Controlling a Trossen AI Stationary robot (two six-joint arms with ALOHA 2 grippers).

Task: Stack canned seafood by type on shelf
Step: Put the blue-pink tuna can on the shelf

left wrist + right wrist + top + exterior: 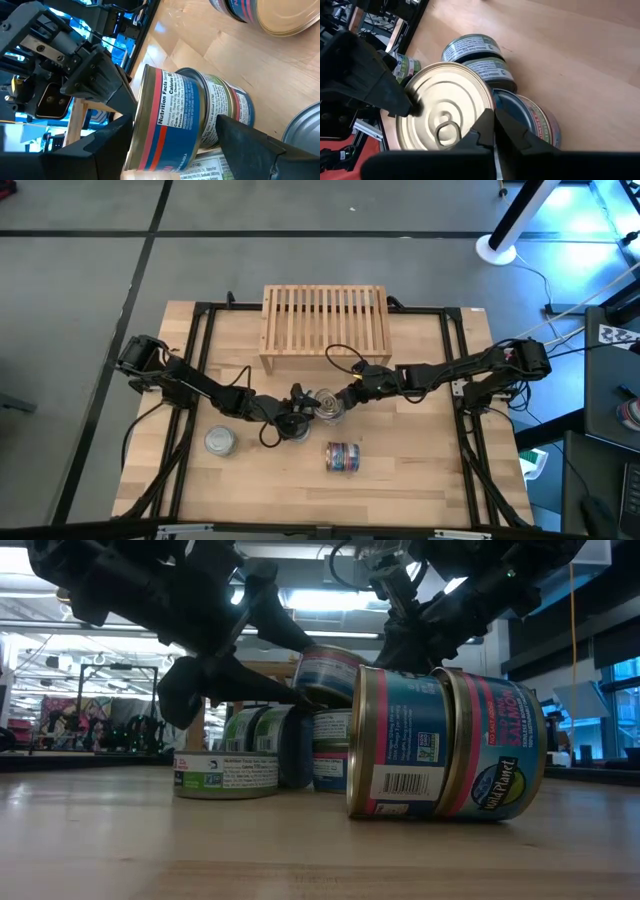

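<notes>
From the left, a grey tin (220, 441) sits alone on the table (420, 470), then the left gripper (297, 420) clasps a blue-red tin (165, 120) above the middle cluster, the right gripper (352, 392) is pinched closed beside it, the shelf (325, 325) behind.

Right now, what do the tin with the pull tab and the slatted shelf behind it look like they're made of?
The tin looks like shiny metal: its pale gold lid shows pressed rings and a pull tab, and its side carries a printed paper or film label. The shelf looks like light unpainted wood, with plain slats matching the tabletop's tone.
</notes>
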